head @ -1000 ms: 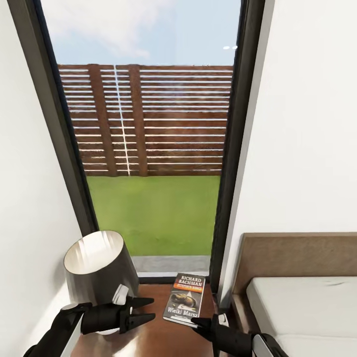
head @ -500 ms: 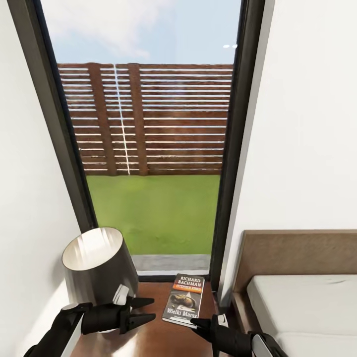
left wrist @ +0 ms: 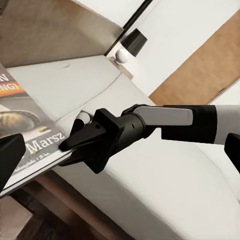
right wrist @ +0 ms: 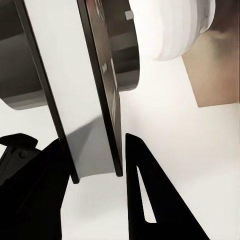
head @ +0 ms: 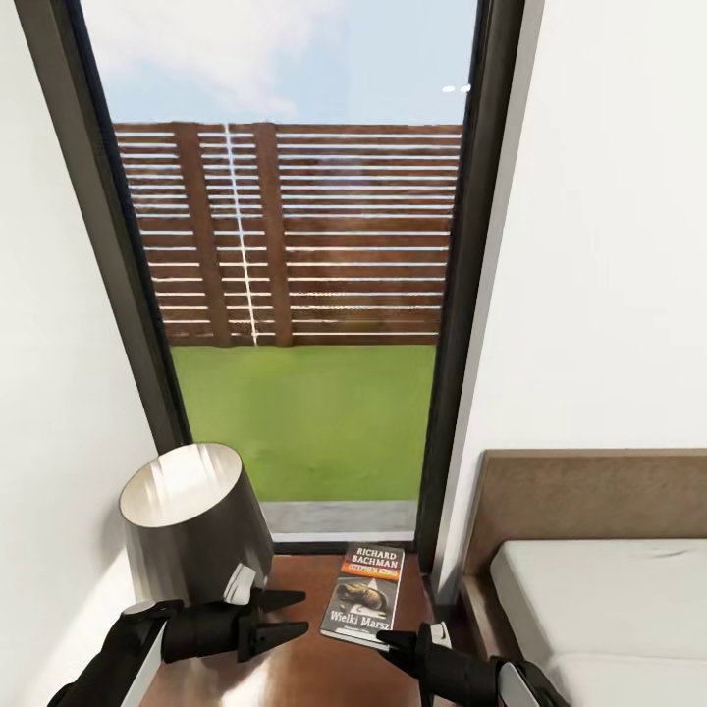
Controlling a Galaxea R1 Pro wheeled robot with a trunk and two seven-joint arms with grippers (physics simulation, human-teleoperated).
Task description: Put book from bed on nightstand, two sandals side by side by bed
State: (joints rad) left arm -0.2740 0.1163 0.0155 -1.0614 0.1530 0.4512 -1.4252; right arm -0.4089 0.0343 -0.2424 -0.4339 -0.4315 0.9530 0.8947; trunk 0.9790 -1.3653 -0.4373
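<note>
Right tool (head: 385, 640) clamped on thin dark paperback book (head: 365, 591) above glossy reddish-brown nightstand (head: 304, 658); left tool (head: 287, 614) open, empty. Early release risks sliding off edge.

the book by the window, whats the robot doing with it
The right end effector has the book by its near edge, one finger on each side of it in the right wrist view. The book is over the nightstand beside the bed, next to a lamp shade. Whether it lies flat on the wood is hard to tell. The left end effector hovers open beside the lamp, holding nothing.
</note>
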